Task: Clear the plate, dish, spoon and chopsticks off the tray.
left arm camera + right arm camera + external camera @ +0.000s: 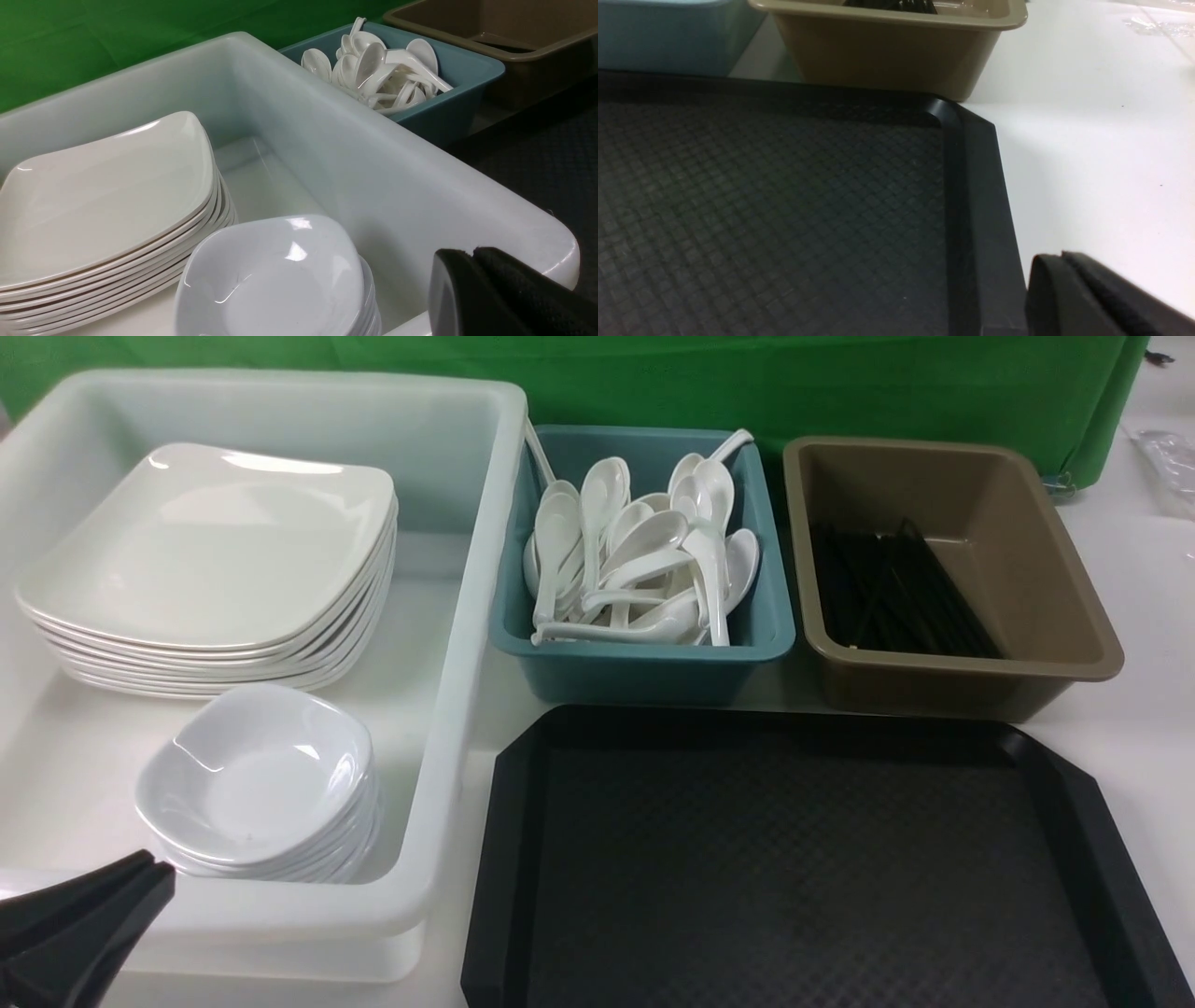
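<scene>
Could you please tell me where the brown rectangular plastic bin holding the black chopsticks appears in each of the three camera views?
Front view: the brown rectangular plastic bin sits upper right, behind the tray.
Left wrist view: it fills the top right corner, cropped.
Right wrist view: it is at top centre; black chopsticks peek over its rim.
Shared landmark: the black textured plastic tray, in front of the bin throughout.

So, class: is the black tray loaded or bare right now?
Bare. The tray shows only its diamond-pattern surface in the front and right wrist views; its near edge is out of frame.
</scene>
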Controlling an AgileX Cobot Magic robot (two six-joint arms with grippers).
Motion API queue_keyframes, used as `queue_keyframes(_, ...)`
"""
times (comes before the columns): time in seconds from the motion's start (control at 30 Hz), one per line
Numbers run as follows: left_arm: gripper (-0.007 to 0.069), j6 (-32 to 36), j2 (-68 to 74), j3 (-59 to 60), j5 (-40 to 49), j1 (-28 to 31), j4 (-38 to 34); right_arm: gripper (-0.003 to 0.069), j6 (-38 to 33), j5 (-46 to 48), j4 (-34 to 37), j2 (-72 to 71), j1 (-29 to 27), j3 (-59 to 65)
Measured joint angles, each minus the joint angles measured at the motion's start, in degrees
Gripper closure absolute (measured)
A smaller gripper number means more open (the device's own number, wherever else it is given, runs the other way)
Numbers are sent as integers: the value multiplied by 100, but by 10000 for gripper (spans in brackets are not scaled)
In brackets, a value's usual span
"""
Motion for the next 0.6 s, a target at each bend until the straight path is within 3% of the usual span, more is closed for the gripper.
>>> queue_keyframes(0.5,612,-56,0,0,-232,0,242,595,-4,0,4,0,0,0)
queue_keyframes(0.6,612,-1076,-13,5,-677,99,745,592,-4,0,4,0,0,0)
